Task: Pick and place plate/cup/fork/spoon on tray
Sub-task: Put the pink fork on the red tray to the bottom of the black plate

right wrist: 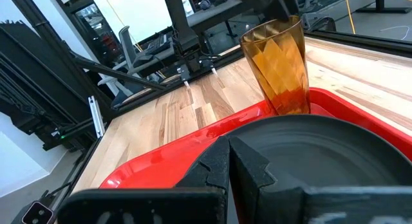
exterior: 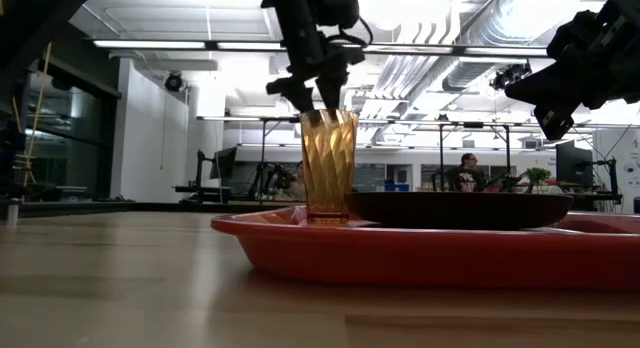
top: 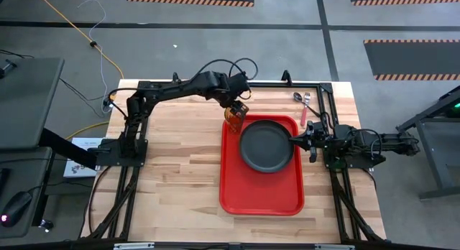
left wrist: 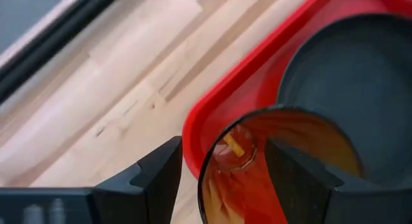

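The amber cup (exterior: 328,163) stands upright on its base in the red tray's (top: 244,192) far left corner. The dark plate (top: 267,144) lies flat on the tray beside it. My left gripper (left wrist: 225,166) is open above the cup, pointing down. One finger (left wrist: 299,176) is over the cup's mouth, the other (left wrist: 158,179) is outside its wall, and gaps show on both sides. My right gripper (right wrist: 230,163) is shut and empty, raised above the plate's right rim (top: 293,140). The fork (top: 303,112) and spoon (top: 297,97) lie on the table beyond the tray's far right corner.
The tray's near half (top: 259,196) holds nothing. Bare wood (top: 180,164) lies to the tray's left. A dark frame rail (top: 327,99) runs by the fork and spoon at the table's right edge. People and desks show in the room behind the table.
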### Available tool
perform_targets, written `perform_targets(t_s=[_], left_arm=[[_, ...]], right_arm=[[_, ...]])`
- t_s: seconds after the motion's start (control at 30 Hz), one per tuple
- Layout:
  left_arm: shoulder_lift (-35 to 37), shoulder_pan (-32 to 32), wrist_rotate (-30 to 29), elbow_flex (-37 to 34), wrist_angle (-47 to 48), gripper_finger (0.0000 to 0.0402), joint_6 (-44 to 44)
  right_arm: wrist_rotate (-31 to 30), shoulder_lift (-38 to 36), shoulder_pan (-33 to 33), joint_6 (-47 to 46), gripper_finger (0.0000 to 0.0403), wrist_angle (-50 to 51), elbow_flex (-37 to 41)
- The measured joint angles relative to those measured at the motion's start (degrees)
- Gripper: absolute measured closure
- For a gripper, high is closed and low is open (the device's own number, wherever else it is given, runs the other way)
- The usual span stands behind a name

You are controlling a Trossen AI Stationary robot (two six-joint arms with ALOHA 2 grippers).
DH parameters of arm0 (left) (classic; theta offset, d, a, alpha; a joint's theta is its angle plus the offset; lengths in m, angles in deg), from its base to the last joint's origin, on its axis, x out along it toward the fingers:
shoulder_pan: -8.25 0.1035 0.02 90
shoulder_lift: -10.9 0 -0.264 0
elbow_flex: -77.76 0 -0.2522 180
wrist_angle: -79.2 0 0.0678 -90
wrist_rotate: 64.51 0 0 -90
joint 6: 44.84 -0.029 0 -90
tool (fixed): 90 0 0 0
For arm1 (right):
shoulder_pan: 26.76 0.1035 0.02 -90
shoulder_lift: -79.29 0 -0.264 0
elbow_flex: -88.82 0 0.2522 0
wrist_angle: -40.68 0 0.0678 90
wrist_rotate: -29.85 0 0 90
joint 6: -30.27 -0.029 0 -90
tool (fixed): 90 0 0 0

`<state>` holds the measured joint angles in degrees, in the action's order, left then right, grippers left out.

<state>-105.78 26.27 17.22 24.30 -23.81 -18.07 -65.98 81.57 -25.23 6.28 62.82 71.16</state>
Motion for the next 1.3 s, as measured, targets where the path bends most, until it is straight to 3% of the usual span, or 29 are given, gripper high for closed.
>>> perform_targets(t_s=[0.47,0.63,0.83,1.3], left_arm=[[2.21,-0.23,0.01,12.47,-3.31,0.0190,-6.21],[5.07,-1.41,-1.27,12.50,-13.03,0.0190,-9.04],[6.13,-5.47,-7.71,12.50,-21.64,0.0190,-11.95],[7.05,-13.16,-15.41,12.50,-27.39,0.0190,-15.53]], right_arm=[[0.00,-0.02,-0.01,0.00,0.0403,0.00,0.00],[0.00,-0.01,-0.01,-0.02,0.0403,0.01,0.00],[0.00,-0.02,-0.02,0.00,0.0403,0.00,0.00],[0.02,-0.02,-0.02,0.00,0.0403,0.00,0.00]])
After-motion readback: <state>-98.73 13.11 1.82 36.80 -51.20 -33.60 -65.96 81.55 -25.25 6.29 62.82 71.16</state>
